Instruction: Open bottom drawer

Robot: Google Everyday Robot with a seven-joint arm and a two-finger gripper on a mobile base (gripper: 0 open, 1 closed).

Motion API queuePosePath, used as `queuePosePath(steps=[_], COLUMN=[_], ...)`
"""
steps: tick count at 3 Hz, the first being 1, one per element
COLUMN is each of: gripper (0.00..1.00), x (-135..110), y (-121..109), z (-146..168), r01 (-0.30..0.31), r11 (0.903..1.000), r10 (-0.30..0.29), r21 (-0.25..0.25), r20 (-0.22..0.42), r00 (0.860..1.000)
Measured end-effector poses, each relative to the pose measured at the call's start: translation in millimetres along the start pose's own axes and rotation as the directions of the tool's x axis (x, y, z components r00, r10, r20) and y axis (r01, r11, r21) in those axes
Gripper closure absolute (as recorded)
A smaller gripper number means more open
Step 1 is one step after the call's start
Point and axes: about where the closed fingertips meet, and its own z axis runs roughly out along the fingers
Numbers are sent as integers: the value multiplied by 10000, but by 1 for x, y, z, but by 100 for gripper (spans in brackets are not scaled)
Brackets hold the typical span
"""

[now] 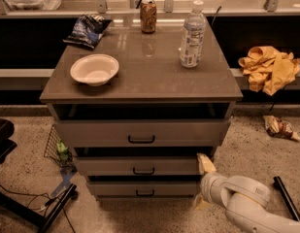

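The bottom drawer is the lowest, slimmest grey front of the cabinet, with a small black bar handle. It sits slightly behind the middle drawer above it. My gripper is at the cabinet's lower right corner, on a white arm coming in from the bottom right. One tan finger rises beside the right end of the middle drawer, and the other shows low by the bottom drawer's right end. The gripper is well to the right of the handle.
The top drawer juts out furthest. A white bowl, chip bag, can and water bottle stand on the cabinet top. A yellow cloth lies on the right ledge, a wrapper on the floor.
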Motion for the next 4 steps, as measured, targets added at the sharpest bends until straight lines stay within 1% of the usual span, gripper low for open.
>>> queuePosePath(steps=[1,2,3,4], gripper=[0,0,0,0], x=[2,15,44,62], y=[4,34,93,151], z=[6,34,71,106], r01=[-74,-401,-1124,-1925], r11=[9999,9968,9819,9543], r10=[73,384,1009,1676], r21=[-120,-685,-1528,-2285], r20=[-50,-257,-810,-1241], r00=[10000,9989,9916,9780])
